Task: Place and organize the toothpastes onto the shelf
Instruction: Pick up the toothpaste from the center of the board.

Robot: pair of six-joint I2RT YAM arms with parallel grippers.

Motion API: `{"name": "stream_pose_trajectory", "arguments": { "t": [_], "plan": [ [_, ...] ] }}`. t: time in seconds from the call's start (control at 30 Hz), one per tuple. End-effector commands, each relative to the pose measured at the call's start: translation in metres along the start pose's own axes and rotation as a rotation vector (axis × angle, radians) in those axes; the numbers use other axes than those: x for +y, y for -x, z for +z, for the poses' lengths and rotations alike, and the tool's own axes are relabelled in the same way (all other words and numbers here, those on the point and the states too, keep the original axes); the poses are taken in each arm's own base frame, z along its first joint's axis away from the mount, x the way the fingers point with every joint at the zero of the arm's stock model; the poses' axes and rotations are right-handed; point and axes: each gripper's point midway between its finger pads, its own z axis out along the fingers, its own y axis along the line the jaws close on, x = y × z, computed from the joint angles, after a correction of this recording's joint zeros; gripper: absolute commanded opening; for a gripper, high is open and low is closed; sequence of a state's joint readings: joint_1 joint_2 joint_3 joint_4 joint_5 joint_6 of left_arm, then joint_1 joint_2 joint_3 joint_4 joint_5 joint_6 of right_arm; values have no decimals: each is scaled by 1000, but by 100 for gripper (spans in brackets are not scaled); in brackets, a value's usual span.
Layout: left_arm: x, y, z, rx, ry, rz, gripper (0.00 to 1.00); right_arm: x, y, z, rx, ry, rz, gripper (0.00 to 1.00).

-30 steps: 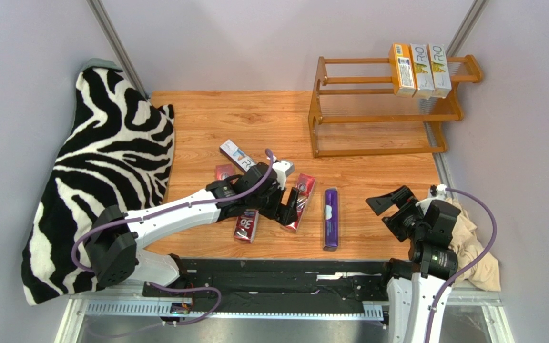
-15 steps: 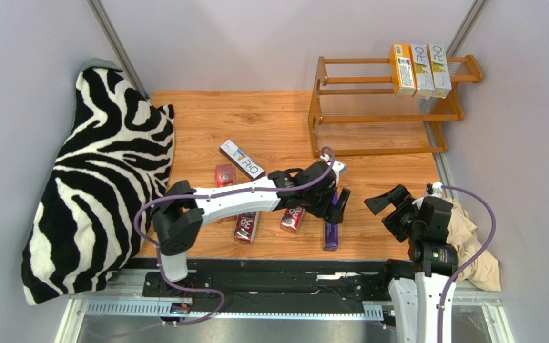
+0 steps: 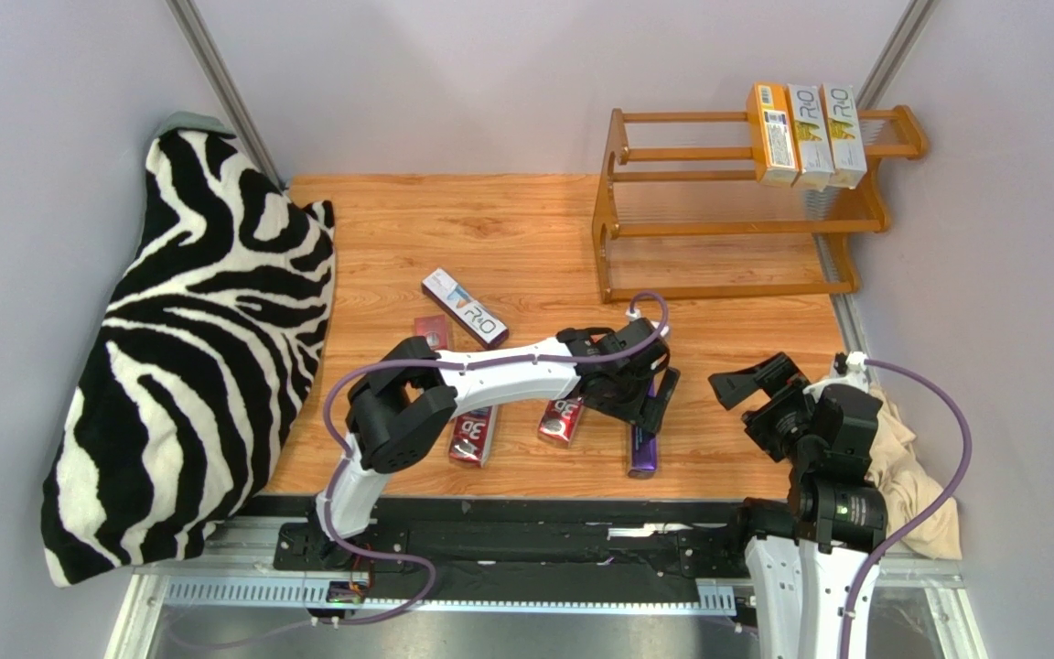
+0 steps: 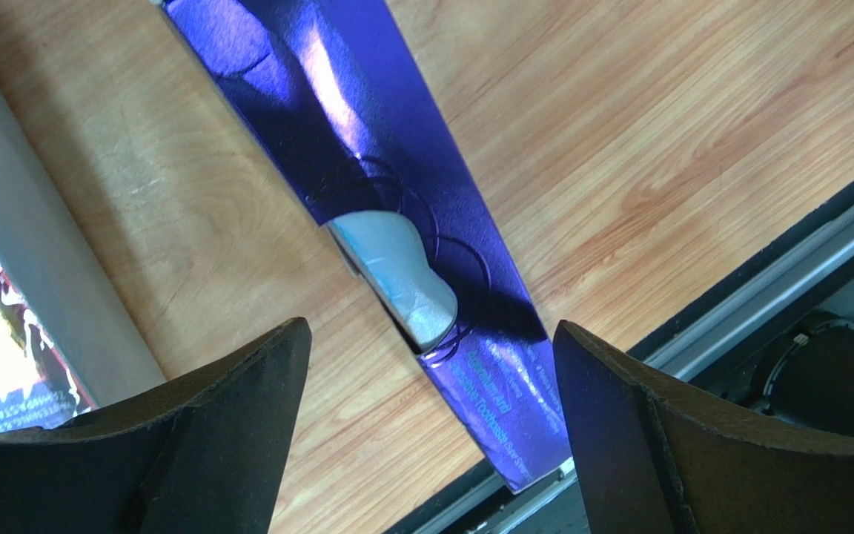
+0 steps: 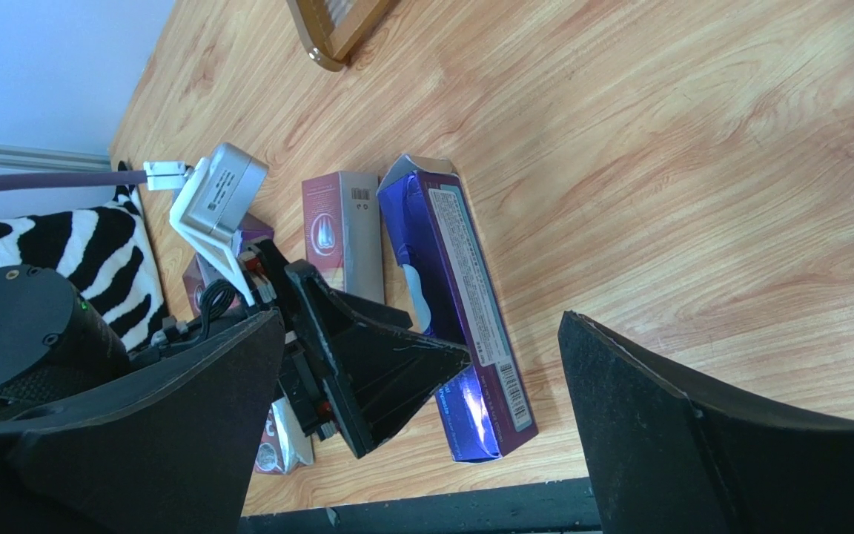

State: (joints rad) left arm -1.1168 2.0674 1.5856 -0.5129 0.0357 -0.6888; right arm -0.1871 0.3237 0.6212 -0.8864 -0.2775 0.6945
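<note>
On the orange-brown wooden tabletop (image 3: pixel 519 234), a zebra-striped cushion (image 3: pixel 203 316) leans at the left. The orange-brown wooden three-tier shelf (image 3: pixel 610 220) stands far right, with three orange-yellow and white cartons (image 3: pixel 809 133) lying flat on its top tier.

Left gripper (image 3: pixel 643 396) hangs directly over the glossy purple carton (image 4: pixel 320 100), which lies flat near the table's front edge. Its jaws are spread, one either side of the box, nothing gripped. Right gripper (image 3: pixel 755 385) hovers just right of it, jaws wide and empty.

Lying loose: a pale carton with blue print (image 3: pixel 465 306) and three red cartons (image 3: pixel 563 419).

Step in hand, by my reading: lining up the pick of the purple box. Next move calls for lowering, pinching across the narrow width, then carrying it to a free tier.
</note>
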Motion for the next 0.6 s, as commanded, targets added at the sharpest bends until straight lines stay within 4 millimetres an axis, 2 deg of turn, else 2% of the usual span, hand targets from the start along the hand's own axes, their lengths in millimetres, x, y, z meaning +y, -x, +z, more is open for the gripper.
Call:
{"name": "stream_pose_trajectory", "arguments": {
  "t": [0.0,0.27,0.37,0.4,0.57],
  "plan": [
    [-13,10,2,-24,-18,-1,89,4,4,-7,-27,11,-3,99],
    [-11,9,25,11,8,-10,88,4,1,-9,-35,27,0,99],
    [-9,8,32,14,19,-13,82,3,-2,-8,-25,30,1,99],
    [-7,8,33,13,23,-14,76,2,-3,-8,-23,30,1,99],
    [5,8,31,-6,84,-9,64,2,-6,-8,-11,32,-5,99]
  ]
}}
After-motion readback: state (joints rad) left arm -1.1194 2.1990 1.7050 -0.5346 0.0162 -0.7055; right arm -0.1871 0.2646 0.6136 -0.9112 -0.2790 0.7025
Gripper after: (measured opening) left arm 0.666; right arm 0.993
